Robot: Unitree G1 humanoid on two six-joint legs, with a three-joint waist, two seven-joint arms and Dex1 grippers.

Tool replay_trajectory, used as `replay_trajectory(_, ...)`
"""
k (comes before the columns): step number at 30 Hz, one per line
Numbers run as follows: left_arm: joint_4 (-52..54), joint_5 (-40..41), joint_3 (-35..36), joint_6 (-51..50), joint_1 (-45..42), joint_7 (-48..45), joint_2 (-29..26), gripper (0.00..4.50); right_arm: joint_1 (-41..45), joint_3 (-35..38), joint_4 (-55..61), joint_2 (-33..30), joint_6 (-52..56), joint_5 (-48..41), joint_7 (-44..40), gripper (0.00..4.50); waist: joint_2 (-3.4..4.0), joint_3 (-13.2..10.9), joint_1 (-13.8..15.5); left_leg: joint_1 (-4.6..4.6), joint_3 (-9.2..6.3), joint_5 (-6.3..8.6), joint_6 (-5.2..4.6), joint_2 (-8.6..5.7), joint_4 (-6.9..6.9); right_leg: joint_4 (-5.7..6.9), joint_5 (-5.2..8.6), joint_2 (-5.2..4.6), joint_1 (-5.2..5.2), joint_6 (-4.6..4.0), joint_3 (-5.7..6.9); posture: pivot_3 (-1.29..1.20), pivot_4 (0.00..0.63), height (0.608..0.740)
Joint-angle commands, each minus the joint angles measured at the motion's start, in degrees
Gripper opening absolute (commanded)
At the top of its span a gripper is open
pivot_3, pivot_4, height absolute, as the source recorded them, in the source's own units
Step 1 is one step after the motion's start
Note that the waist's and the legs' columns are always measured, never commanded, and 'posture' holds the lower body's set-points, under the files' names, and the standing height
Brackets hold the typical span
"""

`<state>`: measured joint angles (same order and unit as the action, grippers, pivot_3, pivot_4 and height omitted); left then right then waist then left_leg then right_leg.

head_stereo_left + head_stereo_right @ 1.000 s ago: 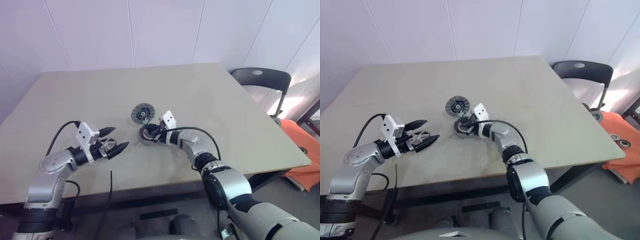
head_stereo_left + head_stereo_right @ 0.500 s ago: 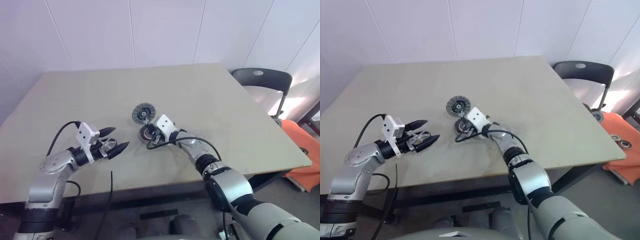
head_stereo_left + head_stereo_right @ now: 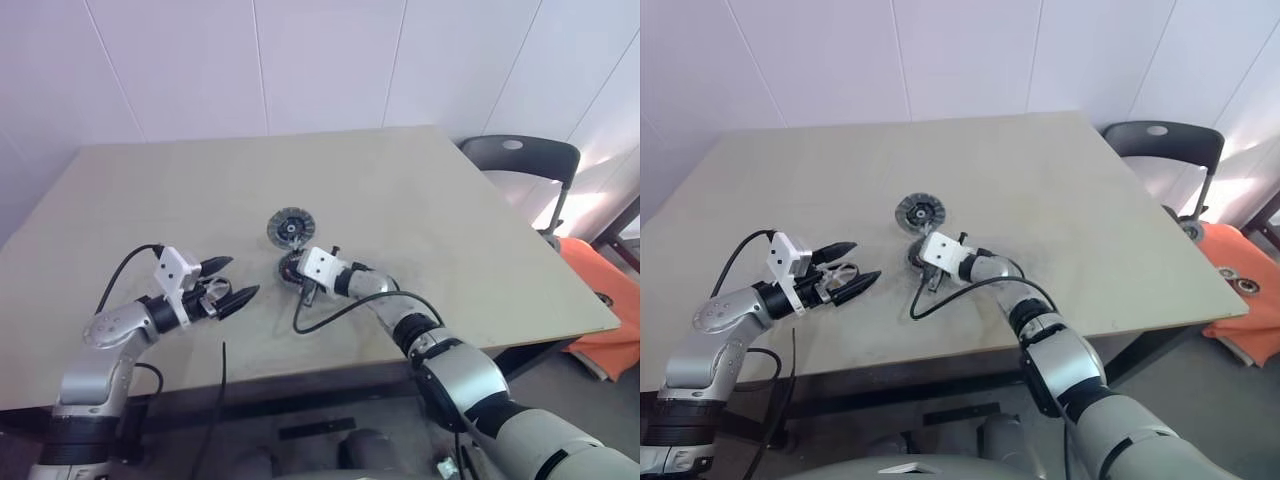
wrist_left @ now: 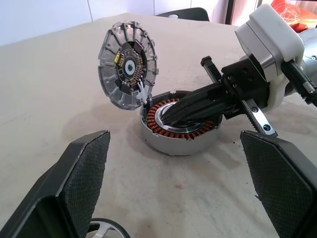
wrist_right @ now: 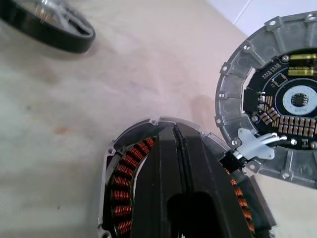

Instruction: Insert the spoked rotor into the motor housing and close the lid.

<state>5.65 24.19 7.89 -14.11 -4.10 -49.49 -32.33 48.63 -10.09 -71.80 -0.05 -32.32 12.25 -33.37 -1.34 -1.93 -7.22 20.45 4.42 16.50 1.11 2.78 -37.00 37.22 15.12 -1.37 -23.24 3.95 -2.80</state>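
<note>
From the head views, the left gripper [image 3: 228, 281] hovers above the table [image 3: 470, 210] with its two black fingers spread apart and nothing between them. At about three o'clock from it, the right gripper [image 3: 292, 272] rests on the motor housing [image 3: 288, 268], and the lid [image 3: 288, 228] lies at twelve o'clock from the housing, just beside it. In the left wrist view the housing's [image 4: 179, 128] copper windings ring a silver centre, the right gripper's closed fingers lie across that centre, and the lid [image 4: 130, 68] leans tilted against the housing's rim. In the right wrist view the fingers [image 5: 171, 173] are pressed together over the housing, and the spoked rotor [image 5: 47, 23] lies apart on the table.
</note>
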Motion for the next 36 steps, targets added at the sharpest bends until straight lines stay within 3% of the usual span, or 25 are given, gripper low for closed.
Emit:
replay_trajectory(1, 0.76, -0.12, 0.76, 1.43, -0.33, 0.32, -0.05, 4.5, 4.92, 10.09, -0.03, 1.65, 8.36, -10.95, -1.28, 0.01, 0.01, -0.01, 0.0, 0.0, 0.0, 0.0, 0.01, 0.01, -0.02, 0.03, 0.0, -0.01, 0.0, 0.0, 0.0, 0.0, 0.0, 0.74)
replay_trajectory(6, 0.66, -0.15, 0.74, 1.42, -0.34, 0.36, -0.05, 4.5, 6.91, 16.06, 0.54, 2.51, 14.41, -17.15, -5.58, 0.01, 0.01, -0.01, 0.13, 0.0, -0.02, 0.0, 0.01, 0.0, -0.05, 0.05, 0.0, -0.02, 0.01, 0.0, 0.02, 0.0, 0.0, 0.74)
replay_trajectory(29, 0.42, -0.21, 0.47, 1.79, -0.65, 0.46, 0.03, 4.5, 6.34, 9.28, 0.93, 0.26, 7.83, -9.44, -5.76, 0.01, 0.03, -0.02, 0.11, 0.09, 0.0, 0.0, 0.0, -0.02, -0.01, 0.0, 0.0, -0.02, -0.08, 0.0, 0.02, 0.0, 0.0, 0.74)
replay_trajectory(32, 1.74, 0.43, 0.99, 1.25, -0.16, 0.36, -0.45, 4.5, 6.75, 13.39, 2.66, 0.22, 13.41, -16.05, -15.36, 0.01, 0.02, -0.01, 0.15, 0.1, 0.0, 0.0, 0.0, -0.02, -0.01, 0.0, 0.0, -0.02, -0.07, 0.0, 0.02, 0.0, 0.0, 0.74)
replay_trajectory(36, 4.09, 2.4, 2.45, -0.43, 2.5, -1.47, -2.33, 4.5, 5.35, 13.98, 11.67, -3.08, 31.43, -24.38, -39.5, 0.01, 0.04, -0.02, 0.22, 0.09, -0.01, 0.0, 0.0, -0.01, -0.01, -0.01, -0.01, -0.03, -0.06, 0.01, 0.02, 0.0, 0.0, 0.74)
